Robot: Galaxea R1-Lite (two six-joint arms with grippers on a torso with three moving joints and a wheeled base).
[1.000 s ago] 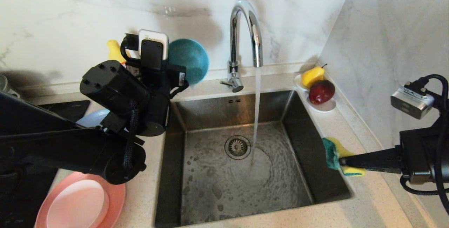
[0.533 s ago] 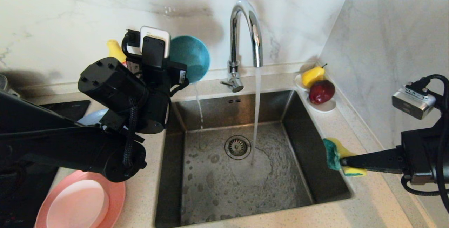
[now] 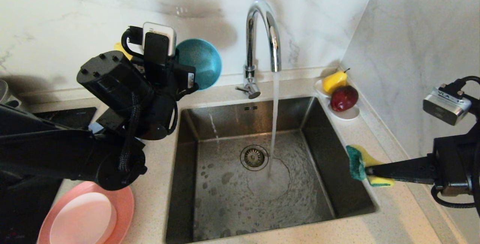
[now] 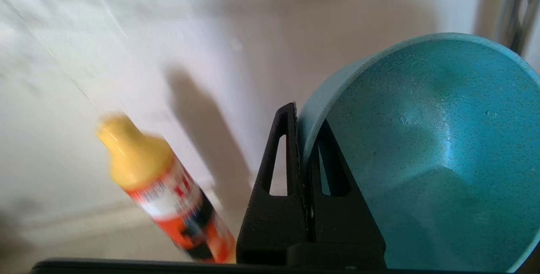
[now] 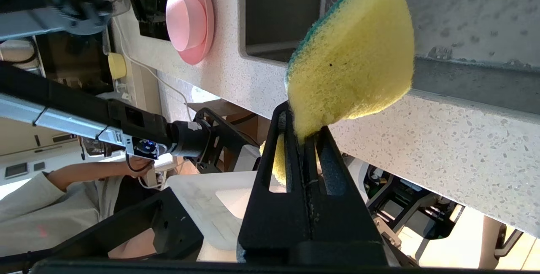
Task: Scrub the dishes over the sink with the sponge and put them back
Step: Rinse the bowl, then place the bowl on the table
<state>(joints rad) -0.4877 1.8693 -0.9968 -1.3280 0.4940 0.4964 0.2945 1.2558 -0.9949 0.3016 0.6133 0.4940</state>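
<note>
Sink [image 3: 322, 139]: tap water is running into the basin. Teal bowl [image 3: 200, 64]: wet, likely slippery, rigid; left gripper [image 4: 301, 139] is pinching its rim above the counter's back-left. Sponge [image 3: 358, 163]: soft, light; right gripper [image 5: 304, 137] is clamping its edge at the sink's right rim.

A small white oval saucer [image 3: 347, 113] sits on the speckled stone countertop [image 3: 390, 214] at the far right corner of the basin, holding a yellow pear [image 3: 334, 81] and a dark red apple [image 3: 343, 98] that touch each other. Against the white marble backsplash [image 3: 75, 18] stands a bottle with a yellow cap and an orange label [image 4: 162, 192], its print too blurred to read. A dark cooktop [image 3: 63, 118] lies set into the counter at the far left.
</note>
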